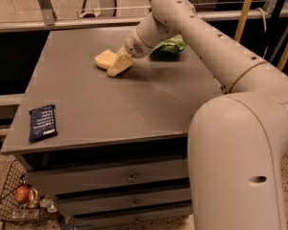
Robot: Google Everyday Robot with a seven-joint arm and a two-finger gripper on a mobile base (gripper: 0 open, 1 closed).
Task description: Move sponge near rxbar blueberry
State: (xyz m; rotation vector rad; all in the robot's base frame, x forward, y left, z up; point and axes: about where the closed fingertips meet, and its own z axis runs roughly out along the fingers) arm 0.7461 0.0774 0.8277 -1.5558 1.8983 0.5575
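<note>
Though far frm rxbar blueberry (pixel 42 122), claw (pixel 120 65) at sponge (pixel 104 58); grip unclear.

Arm (pixel 216 51) outstretched — pincer (pixel 119 65) low, pointing down-left.

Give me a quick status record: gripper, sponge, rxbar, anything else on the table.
gripper: far middle of the table, down over the sponge
sponge: far middle of the table, touching the gripper
rxbar blueberry: flat at the front left corner, well apart from the sponge
green snack bag: far right, partly behind the arm
table: grey top, drawers below
task: sponge not yet near the bar
</note>
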